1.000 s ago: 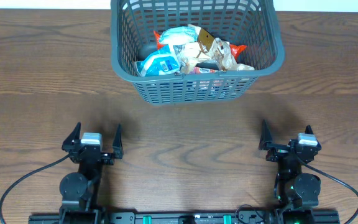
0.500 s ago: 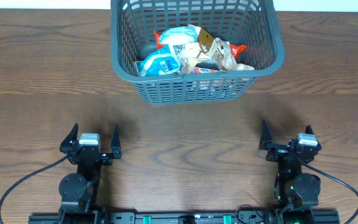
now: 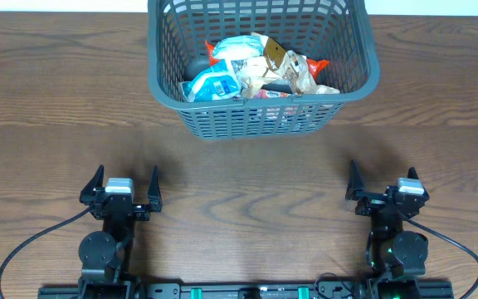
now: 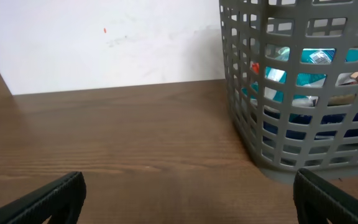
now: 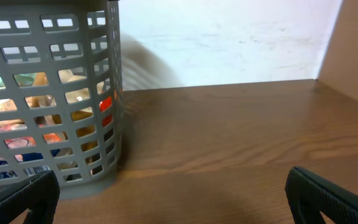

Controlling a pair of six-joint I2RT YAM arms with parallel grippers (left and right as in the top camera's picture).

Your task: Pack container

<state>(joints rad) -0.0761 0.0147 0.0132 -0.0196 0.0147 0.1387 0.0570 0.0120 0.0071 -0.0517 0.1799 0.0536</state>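
**Both pincers empty, container looks packed**

The left gripper (image 3: 128,174) and right gripper (image 3: 381,173) sit by the near edge of the bench (image 3: 56,108), one toward each near corner. Each has its fingers spread wide with nothing between them. The container (image 3: 247,120) stands well apart from them at the middle of the far edge, with snack packets (image 3: 256,66) heaped inside. No loose packet shows on the wood, so packing looks finished. Doing this step well likely means resting raised, fingers apart, clear of the container.
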